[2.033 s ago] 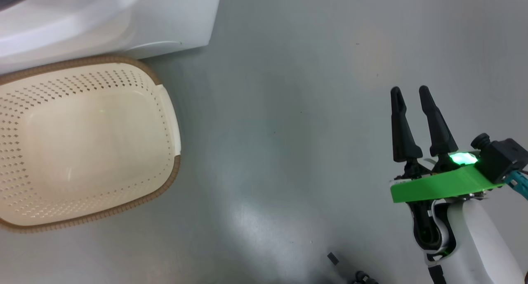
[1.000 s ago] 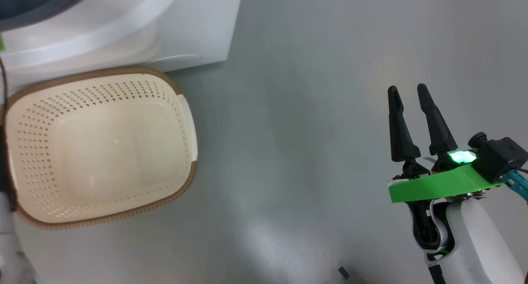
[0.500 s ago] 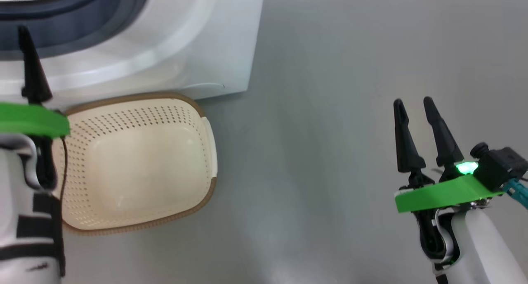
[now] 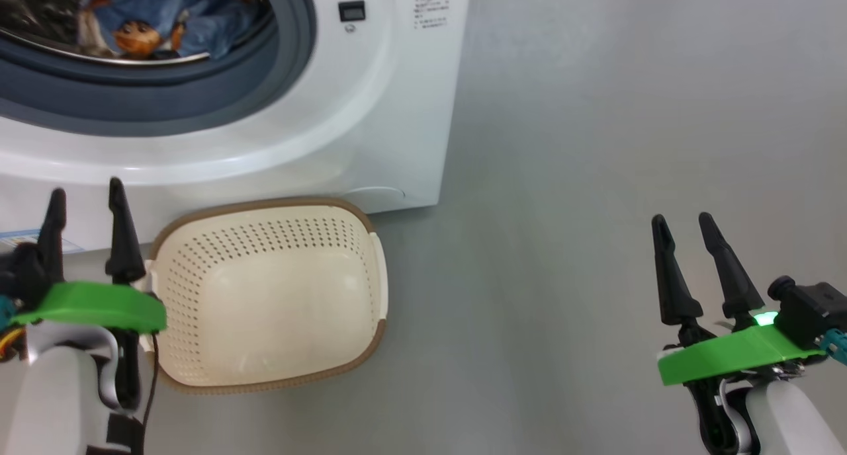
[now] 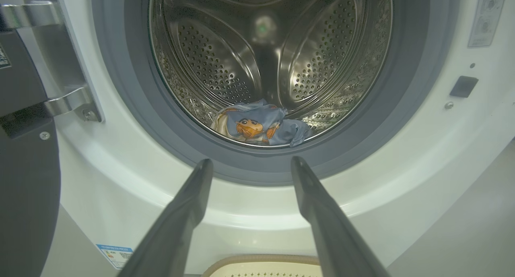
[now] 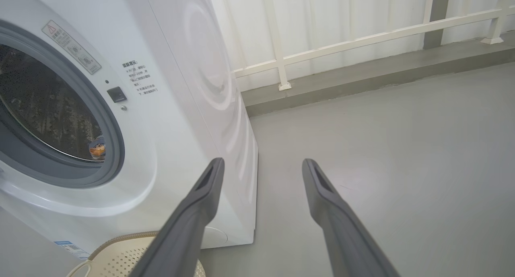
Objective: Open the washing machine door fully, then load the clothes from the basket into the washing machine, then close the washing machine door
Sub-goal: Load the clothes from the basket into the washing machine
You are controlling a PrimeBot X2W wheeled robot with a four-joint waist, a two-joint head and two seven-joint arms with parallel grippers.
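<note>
Even, soft light; faint shadows. Glare on the steel drum (image 5: 261, 47) and glossy floor (image 4: 595, 144). Near fingers (image 5: 179, 220) blurred; wide-angle bending at wrist-view edges.

Left end effector (image 4: 87, 187) fingers spread, empty; right end effector (image 4: 681, 218) same.

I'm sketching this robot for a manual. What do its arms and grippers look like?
The left gripper and right gripper each have two long, tapering black fingers on a bright green plate. The forearms are pale white. Beside the right plate sit a glowing green light, a black camera block and a teal cable.
</note>
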